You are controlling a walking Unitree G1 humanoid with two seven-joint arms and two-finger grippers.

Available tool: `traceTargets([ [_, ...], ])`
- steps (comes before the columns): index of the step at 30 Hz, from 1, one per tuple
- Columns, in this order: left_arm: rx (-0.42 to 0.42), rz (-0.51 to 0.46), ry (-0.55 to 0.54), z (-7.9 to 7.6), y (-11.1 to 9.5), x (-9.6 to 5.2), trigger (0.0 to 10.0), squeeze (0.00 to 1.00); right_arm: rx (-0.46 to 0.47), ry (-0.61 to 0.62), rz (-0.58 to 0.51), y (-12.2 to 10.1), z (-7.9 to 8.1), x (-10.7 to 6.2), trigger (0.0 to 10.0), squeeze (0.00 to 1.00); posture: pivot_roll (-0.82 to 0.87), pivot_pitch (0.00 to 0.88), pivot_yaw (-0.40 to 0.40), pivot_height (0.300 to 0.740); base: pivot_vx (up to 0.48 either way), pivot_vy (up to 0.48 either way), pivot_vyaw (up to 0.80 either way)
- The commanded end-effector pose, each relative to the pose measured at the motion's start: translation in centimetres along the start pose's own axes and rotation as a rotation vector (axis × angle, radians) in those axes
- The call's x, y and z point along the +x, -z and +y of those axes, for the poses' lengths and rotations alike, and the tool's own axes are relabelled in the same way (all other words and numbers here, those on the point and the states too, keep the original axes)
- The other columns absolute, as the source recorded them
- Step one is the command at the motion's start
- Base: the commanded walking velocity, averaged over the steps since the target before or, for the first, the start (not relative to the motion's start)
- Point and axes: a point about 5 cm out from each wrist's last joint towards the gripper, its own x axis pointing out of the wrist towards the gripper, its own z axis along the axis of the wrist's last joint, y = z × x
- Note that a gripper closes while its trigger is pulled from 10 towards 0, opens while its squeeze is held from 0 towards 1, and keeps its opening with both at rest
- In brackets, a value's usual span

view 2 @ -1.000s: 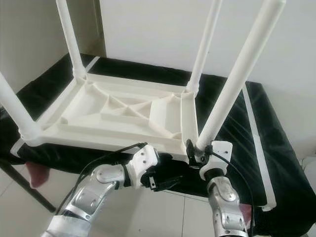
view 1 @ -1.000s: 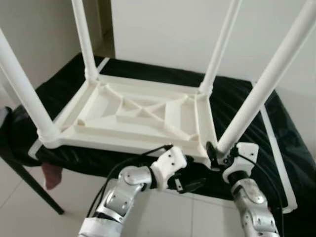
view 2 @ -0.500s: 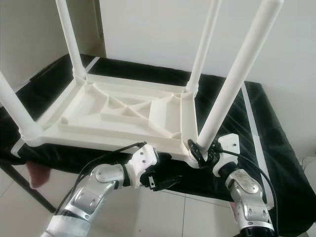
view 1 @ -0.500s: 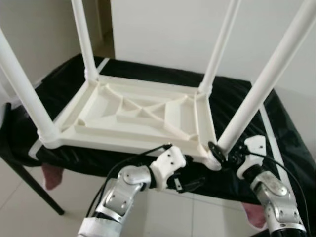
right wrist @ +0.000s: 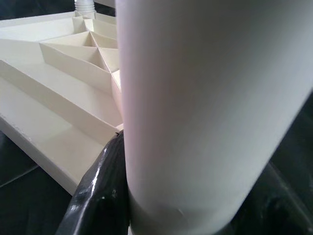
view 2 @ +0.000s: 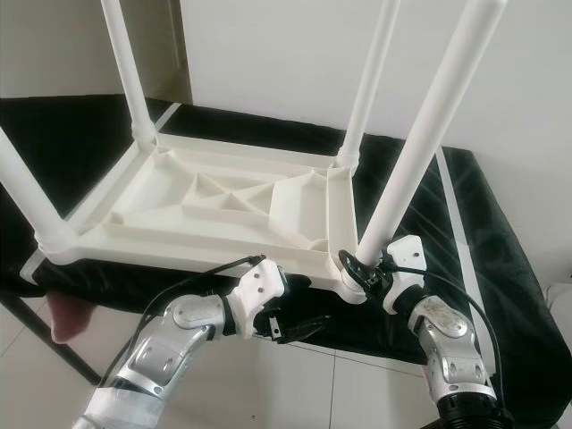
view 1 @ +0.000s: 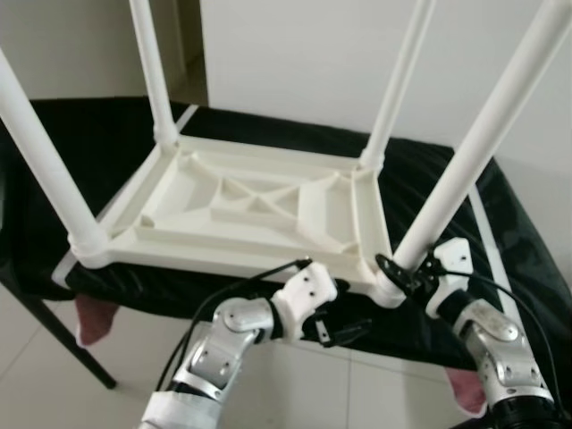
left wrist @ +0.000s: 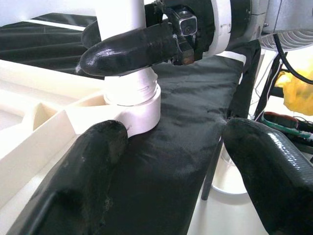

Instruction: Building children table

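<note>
The white plastic children's table (view 1: 259,201) lies upside down on a black-covered surface (view 1: 500,223), its legs pointing up. My right gripper (view 1: 402,273) is shut around the base of the near right leg (view 1: 474,152), just above its socket (left wrist: 132,105). One of its black fingers (left wrist: 132,49) wraps the front of that leg. In the right wrist view the leg (right wrist: 205,107) stands close between the fingers (right wrist: 102,191). My left gripper (view 1: 344,331) hangs open below the table's front edge near the same corner. One of its fingers (left wrist: 93,161) is short of the corner.
The black surface stands on thin dark metal legs (view 1: 63,344) over white floor tiles (view 1: 295,393). Something pink (view 1: 94,317) sits under its left end. A white wall is close behind. A yellow object (left wrist: 293,88) and cables lie off to the side.
My right forearm swung out to the right while its fingers stayed at the base of the near right leg. Black cloth now covers the back left where wall showed. The left arm held still.
</note>
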Motion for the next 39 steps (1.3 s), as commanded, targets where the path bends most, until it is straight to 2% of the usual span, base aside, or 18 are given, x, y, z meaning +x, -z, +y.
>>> traceTargets([
  [1,-0.006,0.0,-0.071,0.3,0.0,0.0,10.0,0.0,0.005,-0.017,0.057,1.1,0.1,-0.3,0.0,0.0,0.03,0.0,-0.06,0.74,0.0,0.0,0.0],
  [3,-0.007,-0.001,-0.072,0.4,0.0,0.0,10.0,0.0,0.014,-0.015,0.065,1.3,0.1,-0.4,0.0,0.0,0.03,0.0,-0.06,0.74,0.0,0.0,0.0],
  [4,-0.007,0.0,-0.071,0.3,0.0,0.0,10.0,0.0,0.024,-0.006,0.067,1.3,0.1,-0.4,10.0,0.0,0.02,0.0,-0.057,0.74,0.0,0.0,0.0],
  [9,-0.006,0.0,-0.066,0.2,0.0,0.0,10.0,0.0,0.047,0.03,0.065,1.5,0.2,-0.4,10.0,0.0,0.02,0.0,-0.057,0.74,0.0,0.0,0.0],
  [14,-0.008,0.0,-0.059,0.1,0.0,0.1,10.0,0.0,0.065,0.179,0.084,2.2,0.2,-0.5,10.0,0.0,0.02,0.0,-0.057,0.74,0.0,0.0,0.0],
  [19,-0.009,0.001,-0.057,0.0,0.1,0.1,10.0,0.0,0.063,0.217,0.087,2.3,0.1,-0.6,10.0,0.0,0.02,0.0,-0.057,0.74,0.0,0.0,0.0],
  [21,-0.009,0.001,-0.055,0.0,0.1,0.1,10.0,0.0,0.074,0.299,0.099,2.5,0.2,-0.7,10.0,0.0,0.02,0.0,-0.061,0.74,0.0,0.0,0.0],
  [22,-0.008,0.002,-0.055,0.0,0.1,0.1,10.0,0.0,0.105,0.381,0.115,2.8,0.2,-0.8,10.0,0.0,0.02,0.0,-0.067,0.74,0.0,0.0,0.0],
  [25,-0.007,0.002,-0.055,0.0,0.1,0.1,10.0,0.0,0.127,0.435,0.127,3.0,0.3,-0.9,10.0,0.0,0.03,0.0,-0.07,0.74,0.0,0.0,0.0],
  [26,-0.01,0.001,-0.055,-0.1,0.1,0.1,10.0,0.0,0.156,0.525,0.143,3.4,0.7,-1.0,10.0,0.0,0.03,0.0,-0.07,0.74,0.0,0.0,0.0],
  [27,-0.01,0.001,-0.055,-0.1,0.1,0.1,10.0,0.0,0.156,0.525,0.143,3.4,0.7,-1.0,10.0,0.0,0.03,0.0,-0.07,0.74,0.0,0.0,0.0],
  [28,-0.017,0.0,-0.05,-0.3,0.2,0.1,10.0,0.0,0.22,0.698,0.159,4.0,2.0,-1.1,10.0,0.0,0.03,0.0,-0.072,0.74,0.0,0.0,0.0],
  [29,-0.018,0.001,-0.048,-0.4,0.3,0.1,10.0,0.0,0.249,0.741,0.167,4.2,2.6,-1.0,10.0,0.0,0.03,0.0,-0.072,0.74,0.0,0.0,0.0],
  [35,-0.017,0.001,-0.045,-0.5,0.2,0.1,10.0,0.0,0.284,0.834,0.155,4.0,4.1,-0.4,10.0,0.0,0.03,0.0,-0.071,0.74,0.0,0.0,0.0],
  [39,-0.015,0.001,-0.043,-0.4,0.2,0.1,10.0,0.0,0.319,0.822,0.111,3.4,5.2,0.4,10.0,0.0,0.03,0.0,-0.065,0.74,0.0,0.0,0.0],
])
